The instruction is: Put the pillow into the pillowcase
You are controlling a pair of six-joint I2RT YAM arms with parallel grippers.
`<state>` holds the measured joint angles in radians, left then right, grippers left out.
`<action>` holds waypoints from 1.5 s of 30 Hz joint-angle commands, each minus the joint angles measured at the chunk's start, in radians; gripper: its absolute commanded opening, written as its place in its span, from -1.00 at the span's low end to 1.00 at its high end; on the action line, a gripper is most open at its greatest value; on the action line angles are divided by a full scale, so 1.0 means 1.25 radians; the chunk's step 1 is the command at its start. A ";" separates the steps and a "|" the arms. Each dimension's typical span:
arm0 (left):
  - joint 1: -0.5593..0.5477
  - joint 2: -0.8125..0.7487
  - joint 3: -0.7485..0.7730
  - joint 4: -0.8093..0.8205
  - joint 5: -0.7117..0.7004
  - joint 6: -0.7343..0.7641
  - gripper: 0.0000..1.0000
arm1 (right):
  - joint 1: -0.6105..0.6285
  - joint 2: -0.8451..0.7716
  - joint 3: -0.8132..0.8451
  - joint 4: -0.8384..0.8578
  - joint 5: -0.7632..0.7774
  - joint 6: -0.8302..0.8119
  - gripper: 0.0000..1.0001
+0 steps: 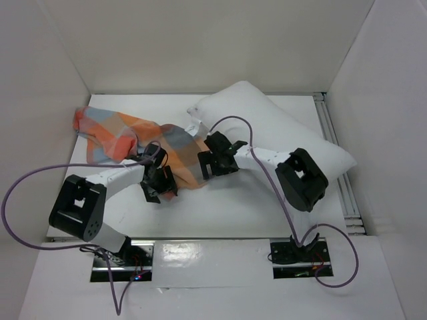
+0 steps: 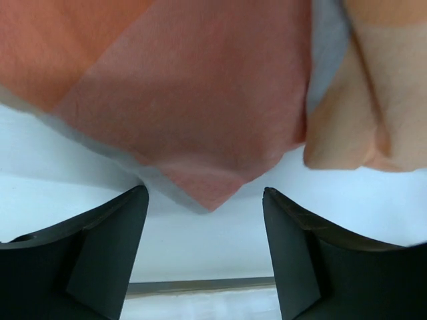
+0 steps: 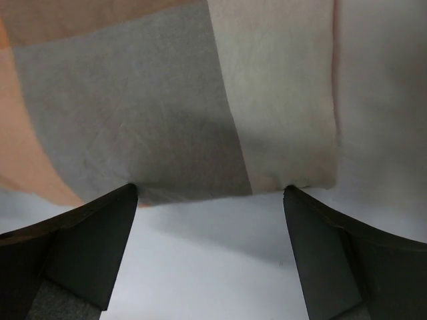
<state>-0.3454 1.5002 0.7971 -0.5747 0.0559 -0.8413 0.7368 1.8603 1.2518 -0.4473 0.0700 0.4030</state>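
I am holding my left gripper [image 1: 159, 179] spread open over the near right part of the thin checked cloth pillowcase in orange, grey-blue and cream [image 1: 120, 137], and a corner of the cloth is sitting loose between its two black fingers. In my left wrist view an orange corner of the cloth is pointing down into the gap between the fingertips, with the white surface [image 1: 220, 213] showing under and around it. My right gripper [image 1: 215, 163] is also standing wide open and gripping nothing. It is hovering just beside the left one, at the right-hand end of the pillowcase, where the cloth is meeting the large plain white puffy rectangular pillow [image 1: 280, 133]. In my right wrist view the near edge of the pillowcase, a grey check beside a cream one, is running across just ahead of my fingertips, from one finger to the other. The pillowcase is lying crumpled toward the back left of the surface and spreading flatter toward the centre. The pillow is lying outside it, slanting from the back centre toward the right side, with its left end touching the cloth.
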 commanded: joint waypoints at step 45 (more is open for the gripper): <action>-0.036 -0.306 1.288 -0.242 -0.362 0.331 -1.00 | 0.149 -0.382 0.760 0.009 0.440 -0.351 -1.00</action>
<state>-0.3576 1.1091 2.3985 -0.9619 -0.1749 -0.5114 0.9417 1.3155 2.1864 -0.5213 0.4808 0.0845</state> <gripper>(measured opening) 0.029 0.015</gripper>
